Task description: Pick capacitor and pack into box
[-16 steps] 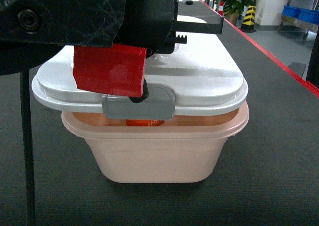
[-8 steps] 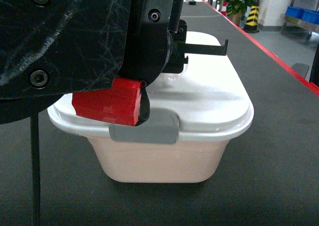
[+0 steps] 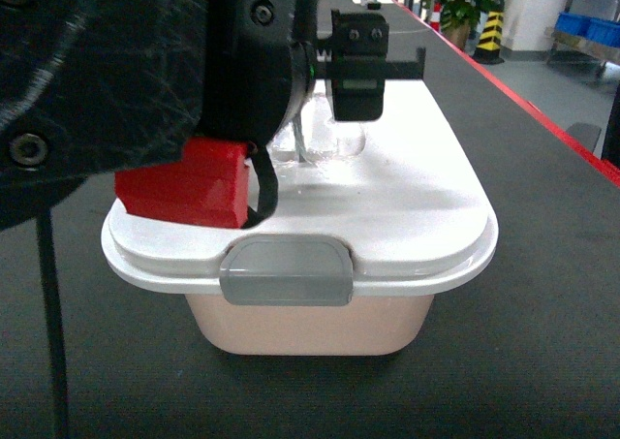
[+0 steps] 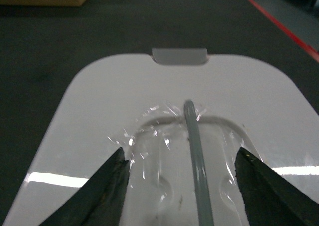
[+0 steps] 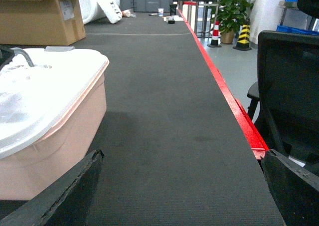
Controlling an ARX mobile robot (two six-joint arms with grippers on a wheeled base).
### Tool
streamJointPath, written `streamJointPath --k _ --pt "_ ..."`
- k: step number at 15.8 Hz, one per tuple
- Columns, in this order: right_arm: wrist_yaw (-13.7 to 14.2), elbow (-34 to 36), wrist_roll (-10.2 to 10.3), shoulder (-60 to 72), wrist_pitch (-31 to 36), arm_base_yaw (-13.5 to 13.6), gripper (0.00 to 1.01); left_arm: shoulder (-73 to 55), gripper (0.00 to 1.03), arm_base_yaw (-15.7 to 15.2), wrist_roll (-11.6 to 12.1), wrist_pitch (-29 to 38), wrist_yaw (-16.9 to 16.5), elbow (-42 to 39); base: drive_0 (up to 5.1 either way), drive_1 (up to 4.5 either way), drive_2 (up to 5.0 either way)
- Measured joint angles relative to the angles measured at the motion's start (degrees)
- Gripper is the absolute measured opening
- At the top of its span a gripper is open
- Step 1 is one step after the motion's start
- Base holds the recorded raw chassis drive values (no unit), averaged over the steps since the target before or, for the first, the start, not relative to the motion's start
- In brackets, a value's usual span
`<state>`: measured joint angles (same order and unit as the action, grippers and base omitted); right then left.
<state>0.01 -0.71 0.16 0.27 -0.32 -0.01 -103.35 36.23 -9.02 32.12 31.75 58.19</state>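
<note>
One box (image 3: pixel 310 328), lid shut; left pincer (image 4: pixel 182 186) hides handle.

A long dark matted table (image 5: pixel 164 111) with a red edge (image 5: pixel 234 106) carries the box (image 3: pixel 310 313), which sits flat on it with its white lid (image 3: pixel 387 197) closed. Farther along rests a brown cardboard carton (image 5: pixel 42 19), and beyond it some small items (image 5: pixel 167 19), too distant to identify.

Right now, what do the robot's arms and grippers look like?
The left arm is glossy black with visible bolts, a red block and a thin black cable. Left gripper has dark, tapered fingers. Right gripper shows dark wedge-shaped fingers.
</note>
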Motion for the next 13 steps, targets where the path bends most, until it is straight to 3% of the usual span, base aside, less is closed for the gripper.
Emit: streamJointPath --k 2,3,4,6,8,11,13 --pt "0.0 0.0 0.0 0.0 0.0 0.0 0.98 1.0 0.76 -0.7 0.0 2.4 0.2 -0.5 0.0 0.0 0.0" --pt "0.0 0.0 0.0 0.0 0.0 0.0 0.98 5.8 1.0 -3.0 -0.1 8.6 -0.7 -2.5 0.0 0.0 0.0" --pt "0.0 0.0 0.0 0.0 0.0 0.0 0.98 14.0 0.98 -7.8 -0.2 11.3 -1.6 -8.7 0.0 0.0 0.0" --pt "0.0 0.0 0.0 0.0 0.0 0.0 0.98 21.8 0.98 -10.7 0.9 12.3 -2.5 -15.5 0.0 0.0 0.0" --pt "0.0 0.0 0.0 0.0 0.0 0.0 0.98 31.2 0.98 -12.3 3.3 12.9 -2.9 -22.1 0.0 0.0 0.0" --pt "0.0 0.0 0.0 0.0 0.0 0.0 0.98 48.7 0.98 -14.2 9.6 11.1 -3.3 -33.8 0.0 0.0 0.0" --pt "0.0 0.0 0.0 0.0 0.0 0.0 0.98 51.8 0.98 -14.4 11.1 11.6 -3.1 -34.4 0.0 0.0 0.0"
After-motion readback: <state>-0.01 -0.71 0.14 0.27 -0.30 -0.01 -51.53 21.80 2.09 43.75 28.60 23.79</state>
